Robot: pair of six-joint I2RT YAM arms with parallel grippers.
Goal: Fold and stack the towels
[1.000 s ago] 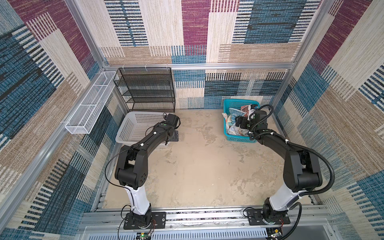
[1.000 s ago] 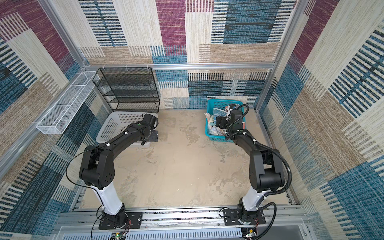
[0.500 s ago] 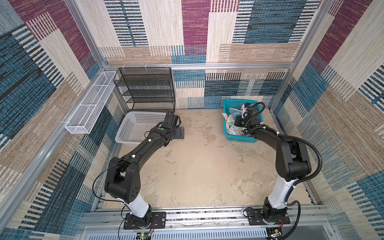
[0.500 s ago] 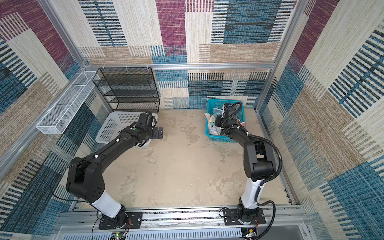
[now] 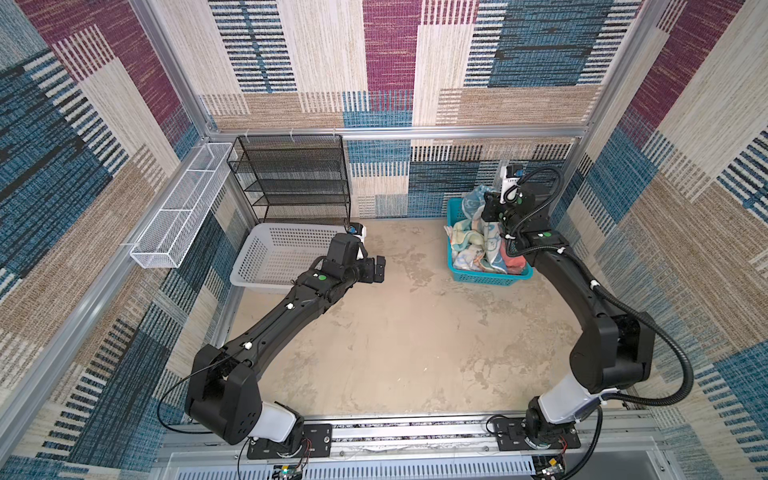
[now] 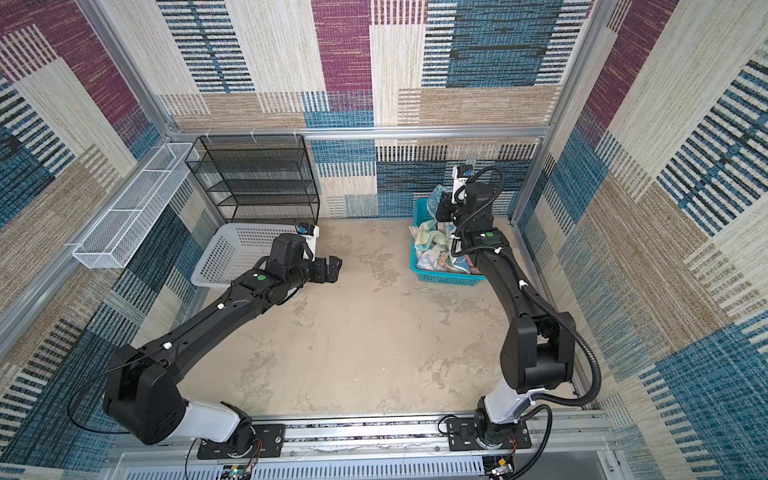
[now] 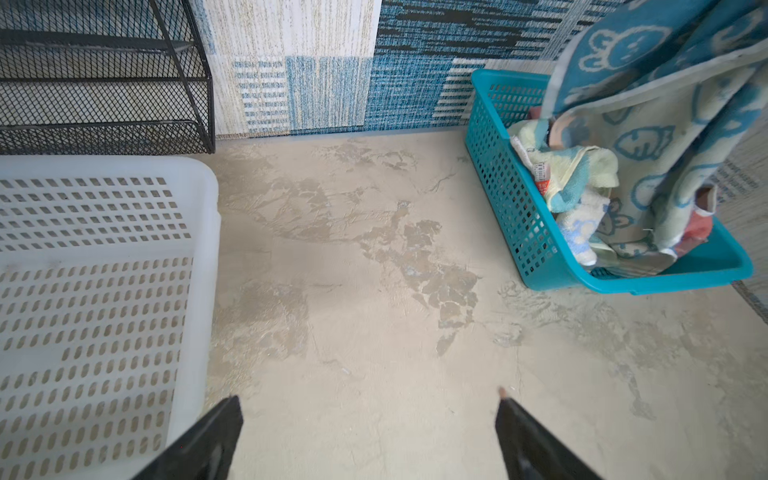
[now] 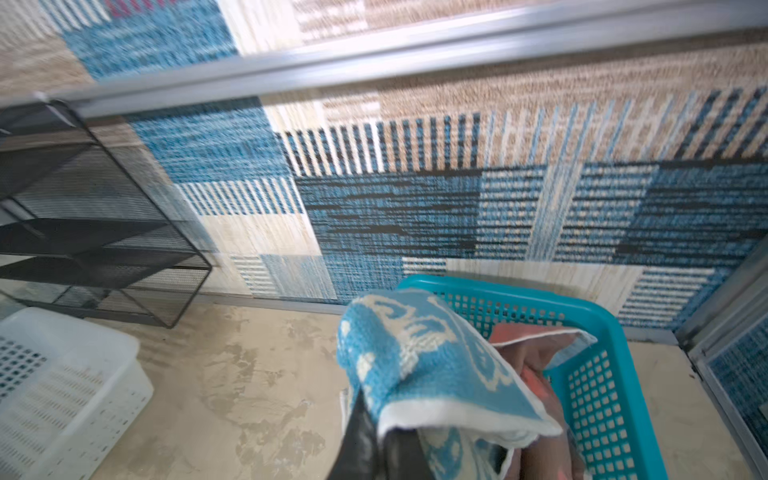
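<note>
Between the pinched-shut fingers of the right gripper sits a fold of the blue-faced towel. It hangs long axis downward, its lower end among the other towels inside the teal basket directly beneath. Well apart, the left gripper is spread wide, holding nothing, over bare floor, with the white basket just beside one finger and the black mesh rack beyond.

**Colours and Patterns Noted**

Cartoon towel: blue with white faces on one side, cream with blue faces on the other, white edge. Yellow towel: pale, with teal patches. Coral towel: plain orange-pink. Towel basket: teal. Second basket: white. Rack: black mesh. Floor: mottled beige. Walls: striped patchwork of blue, maroon, cream, tan.
</note>
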